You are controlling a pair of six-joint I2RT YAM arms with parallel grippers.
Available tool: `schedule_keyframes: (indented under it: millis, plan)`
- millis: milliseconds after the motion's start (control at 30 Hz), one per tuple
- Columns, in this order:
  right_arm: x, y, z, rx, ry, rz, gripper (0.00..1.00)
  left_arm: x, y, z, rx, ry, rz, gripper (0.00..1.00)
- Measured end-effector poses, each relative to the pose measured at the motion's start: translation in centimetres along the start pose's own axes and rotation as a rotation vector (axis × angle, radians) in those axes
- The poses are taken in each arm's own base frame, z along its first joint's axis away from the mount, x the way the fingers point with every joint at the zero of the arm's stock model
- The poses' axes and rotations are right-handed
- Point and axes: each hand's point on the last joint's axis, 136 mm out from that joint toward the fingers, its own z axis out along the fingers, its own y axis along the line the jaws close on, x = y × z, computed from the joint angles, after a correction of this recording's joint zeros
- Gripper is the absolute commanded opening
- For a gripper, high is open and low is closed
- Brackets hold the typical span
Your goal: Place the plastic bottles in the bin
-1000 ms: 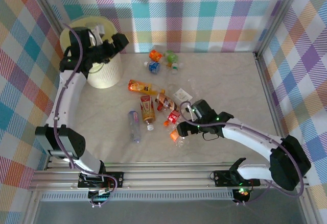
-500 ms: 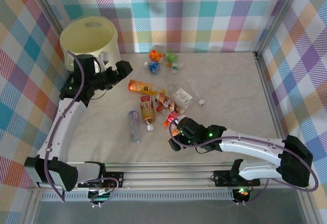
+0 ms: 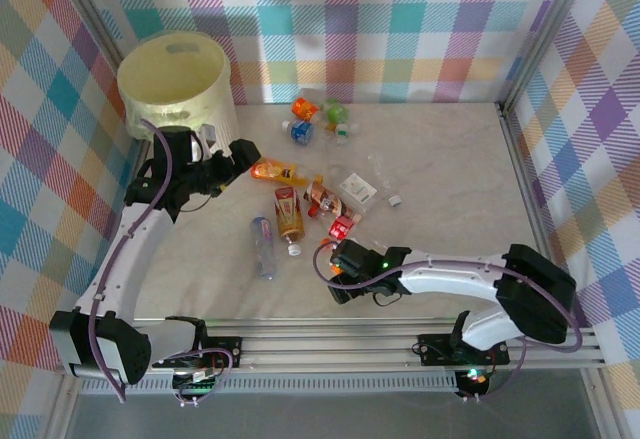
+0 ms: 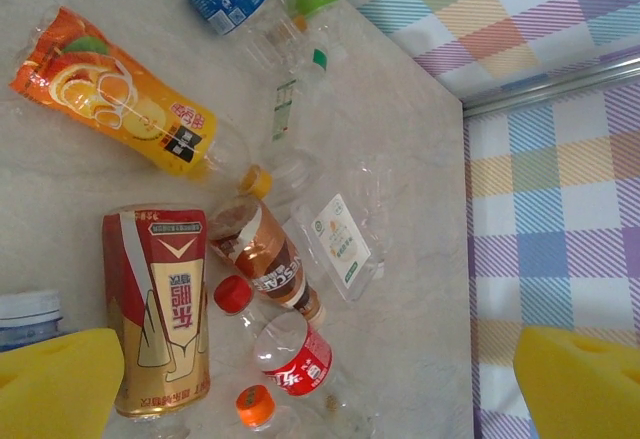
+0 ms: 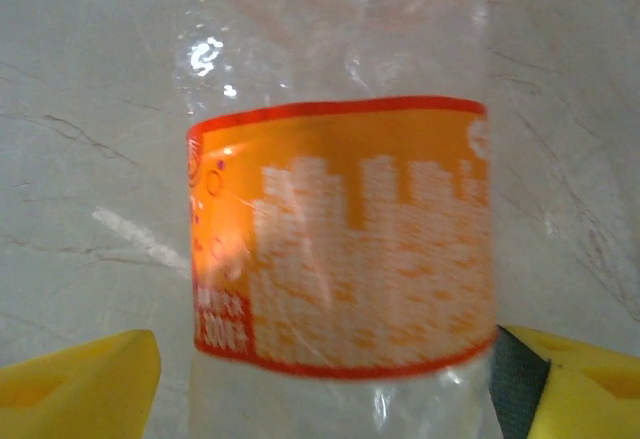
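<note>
The bin (image 3: pixel 175 79) stands at the table's far left corner. Plastic bottles lie scattered mid-table: an orange juice one (image 3: pixel 275 170), a red-and-gold one (image 3: pixel 289 211), a clear blue-capped one (image 3: pixel 262 247) and a red-labelled one (image 3: pixel 342 227). My left gripper (image 3: pixel 235 154) hovers open and empty just right of the bin; the left wrist view looks down on the juice bottle (image 4: pixel 120 94), the red-and-gold one (image 4: pixel 155 309) and a brown one (image 4: pixel 265 259). My right gripper (image 3: pixel 333 271) is low on the table. A clear orange-labelled bottle (image 5: pixel 340 239) lies between its fingers: the right finger (image 5: pixel 580 384) touches it, the left finger (image 5: pixel 85 384) stands slightly off.
Three more bottles with orange, blue and green tops (image 3: pixel 318 117) lie near the back wall. A clear square bottle (image 3: pixel 357 191) and a clear bottle with a white cap (image 3: pixel 395 200) lie right of the pile. Checked walls enclose the table, with a metal rail (image 3: pixel 330 344) along the near edge.
My left arm swung from over the bin down and toward the near edge. My right gripper slid left and nearer onto the orange-labelled bottle, its jaws narrowing.
</note>
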Motion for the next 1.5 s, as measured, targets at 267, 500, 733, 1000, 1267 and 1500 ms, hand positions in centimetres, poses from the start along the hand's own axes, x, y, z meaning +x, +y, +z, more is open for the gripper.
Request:
schedule_keyframes:
  millis: [267,500,733,1000,1267,1500]
  plan:
    - [0.5,-0.5,1.7,0.054,0.034,-0.008,0.62,0.9,0.8,0.2,-0.014,0.02,0.003,1.0]
    - [-2.8,0.9,-0.9,-0.027,-0.113,-0.035,0.51,1.9,0.0,0.0,0.049,0.04,0.038,1.0]
    - [-10.3,2.2,-4.6,-0.159,-0.39,0.018,0.5,4.2,-3.5,0.5,0.183,0.084,0.132,1.0]
    - [-17.0,2.9,-8.7,-0.332,-0.601,0.073,0.5,6.2,-4.9,0.6,0.229,0.091,0.212,1.0]
    - [-19.6,6.1,-12.2,-0.523,-0.707,0.006,0.52,7.8,-6.4,1.2,0.326,0.113,0.262,1.0]
    - [-20.4,7.5,-12.8,-0.593,-0.741,-0.023,0.52,8.0,-8.9,0.7,0.443,0.111,0.293,0.89]
